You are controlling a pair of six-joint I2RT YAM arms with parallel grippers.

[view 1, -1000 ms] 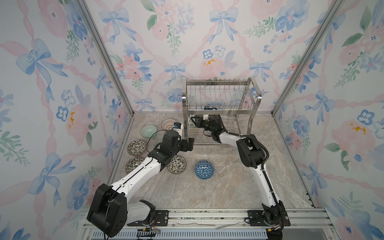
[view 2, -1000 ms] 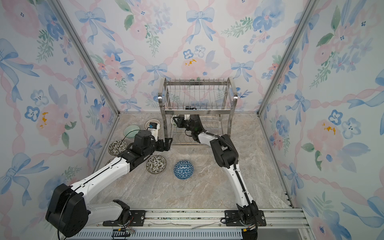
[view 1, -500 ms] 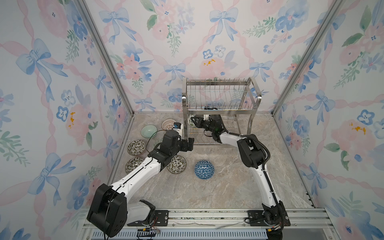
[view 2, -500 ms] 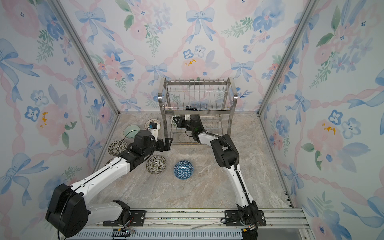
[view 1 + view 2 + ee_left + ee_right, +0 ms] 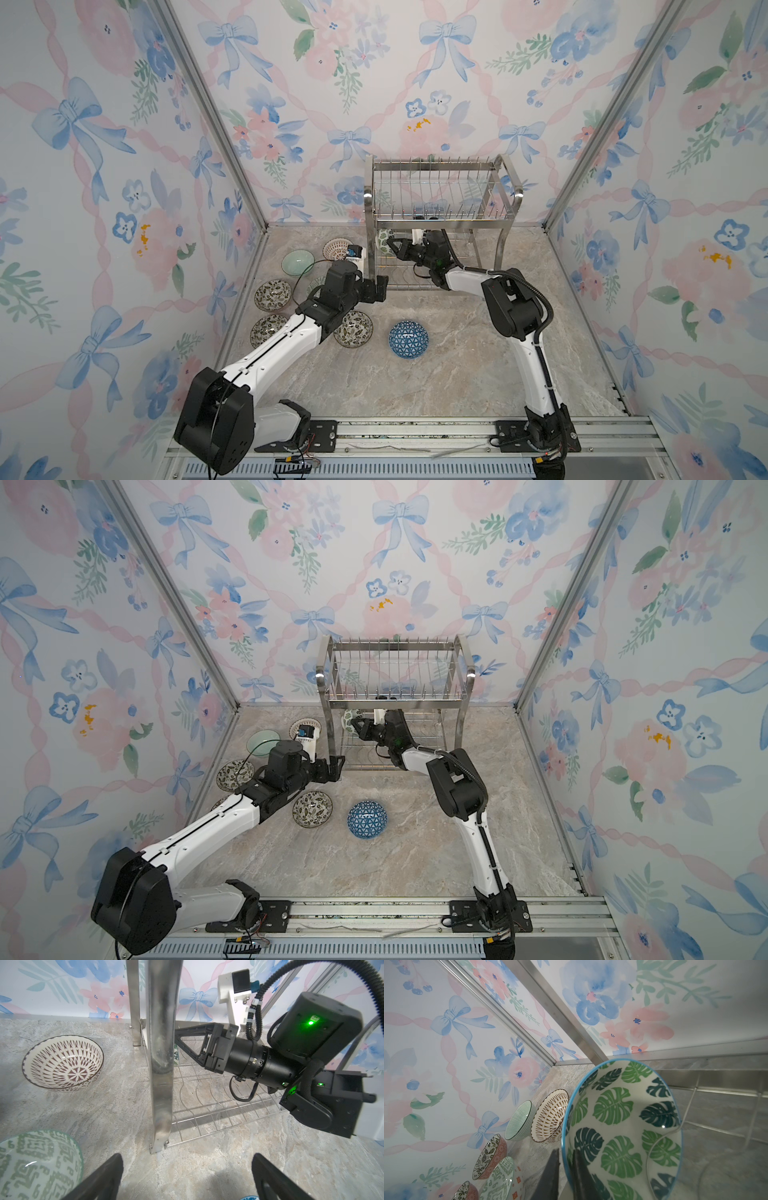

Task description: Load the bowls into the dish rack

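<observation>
The right hand has let go of the rim of the leaf bowl, on edge ahead of it over the lower wires of the dish rack; the left hand gapes empty.

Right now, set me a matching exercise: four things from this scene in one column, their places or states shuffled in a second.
Things
1. leaf-pattern bowl
2. blue-triangle bowl
3. pale green bowl
4. left hand

Places or states
A. open and empty, near the dish rack's front leg
B. upright on the table, next to the lattice bowl
C. alone on the table in front of the rack
D. let go by the right hand

Pairs: 1-D, 2-C, 3-B, 4-A
</observation>
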